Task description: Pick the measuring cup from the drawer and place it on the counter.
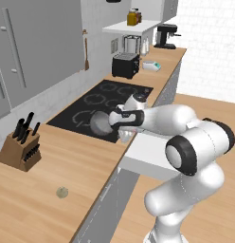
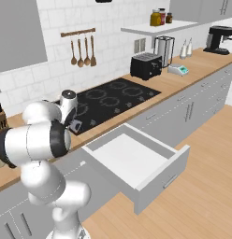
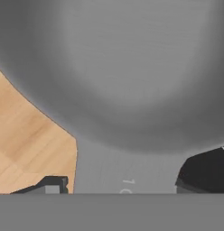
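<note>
Measuring cup (image 1: 99, 122) sits clamped by its handle in your gripper (image 1: 111, 121), held over the counter (image 1: 72, 156) at the cooktop's (image 1: 110, 102) front edge, beside the open drawer (image 2: 136, 161).

one measuring cup (image 1: 100, 122), one open drawer (image 2: 136, 163), one knife block (image 1: 19, 151), four hanging utensils (image 2: 83, 51), one toaster (image 2: 146, 66)

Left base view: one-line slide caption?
Gripper holds the measuring cup over the counter edge, beside the open drawer.

bare counter (image 1: 81, 161) left of cooktop (image 1: 103, 102), knife block (image 1: 21, 148) beyond
</note>
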{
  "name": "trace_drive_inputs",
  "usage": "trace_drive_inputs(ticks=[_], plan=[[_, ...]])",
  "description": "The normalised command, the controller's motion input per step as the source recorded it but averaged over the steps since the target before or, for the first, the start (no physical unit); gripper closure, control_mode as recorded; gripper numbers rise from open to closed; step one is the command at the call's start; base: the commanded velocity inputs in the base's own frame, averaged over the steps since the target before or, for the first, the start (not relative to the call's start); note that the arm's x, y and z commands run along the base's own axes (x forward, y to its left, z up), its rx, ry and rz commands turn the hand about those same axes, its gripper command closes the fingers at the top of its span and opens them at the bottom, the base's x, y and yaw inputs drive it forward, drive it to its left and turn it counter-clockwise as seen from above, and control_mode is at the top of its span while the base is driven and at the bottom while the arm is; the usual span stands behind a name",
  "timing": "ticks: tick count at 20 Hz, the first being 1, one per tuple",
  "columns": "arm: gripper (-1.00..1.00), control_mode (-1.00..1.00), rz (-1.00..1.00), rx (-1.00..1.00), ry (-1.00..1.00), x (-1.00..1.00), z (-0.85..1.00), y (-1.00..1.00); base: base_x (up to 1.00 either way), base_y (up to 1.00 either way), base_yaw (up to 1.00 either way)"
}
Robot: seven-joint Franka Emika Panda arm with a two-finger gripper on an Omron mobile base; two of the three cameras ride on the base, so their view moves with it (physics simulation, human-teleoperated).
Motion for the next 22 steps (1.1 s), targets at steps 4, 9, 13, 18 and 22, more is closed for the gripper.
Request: trace_drive_inputs(ticks=[4,9,13,18,22], plan=[[1.00,-1.00,0.11,-0.01,0.00,-0.36,0.01,0.96,0.00,0.00,0.00],[1.00,-1.00,0.10,-0.11,0.00,-0.04,0.18,0.93,0.00,0.00,0.00],[1.00,-1.00,0.01,-0.07,0.00,0.01,-0.20,0.74,0.00,0.00,0.00],[1.00,-1.00,0.00,-0.09,0.00,0.00,-0.59,0.19,0.00,0.00,0.00],[1.00,-1.00,0.00,-0.05,0.00,0.00,-0.54,0.10,0.00,0.00,0.00]])
